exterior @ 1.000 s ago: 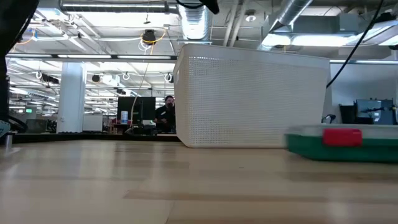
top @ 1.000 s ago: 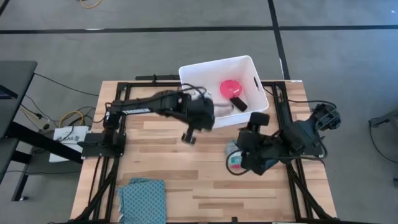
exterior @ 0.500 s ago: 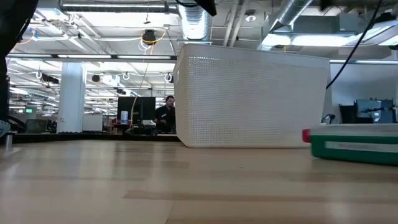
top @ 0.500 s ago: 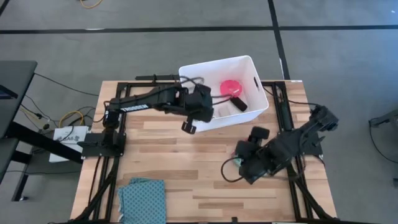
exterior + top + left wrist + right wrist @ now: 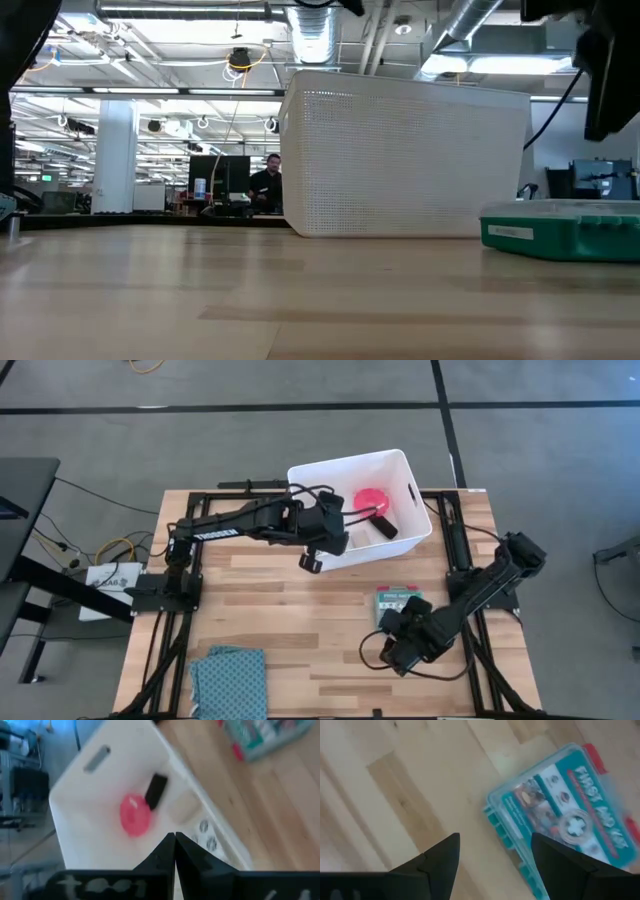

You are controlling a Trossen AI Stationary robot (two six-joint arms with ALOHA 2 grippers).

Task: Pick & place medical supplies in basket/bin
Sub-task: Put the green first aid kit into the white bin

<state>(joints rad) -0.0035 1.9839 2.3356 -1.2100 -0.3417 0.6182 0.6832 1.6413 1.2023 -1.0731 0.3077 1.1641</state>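
Since a second ago, the right arm is pulling back toward the near edge of the desk (image 5: 300, 622), uncovering the green-and-red printed pack (image 5: 399, 601) it had been hiding; the left arm is drawing in over the bin's near wall.

From above, the right claw (image 5: 392, 652) is hanging just beside the pack, on its near side, while the left claw (image 5: 311, 562) is hovering at the white bin (image 5: 312, 472). Inside are lying the pink-red round disc (image 5: 371, 499), the small black piece (image 5: 383, 526) and a beige block.

At desk height, the pack (image 5: 560, 229) is sitting flat on the wood, near the bin (image 5: 400, 165) but apart from it.

Through the left wrist camera, the left claw's fingers (image 5: 162, 855) are pressing together with nothing between them, above the disc (image 5: 135, 815) and black piece (image 5: 156, 790).

Through the right wrist camera, the right claw (image 5: 492, 855) is spreading wide and holding nothing, with the pack (image 5: 559, 817) ahead; its lid is reading "FIRST AID KIT" beside a white cross.

Judging by this, the pack is the item to pick up. The next move is calling for the right claw to line up over it, straddle its edges, close, and carry it to the bin.
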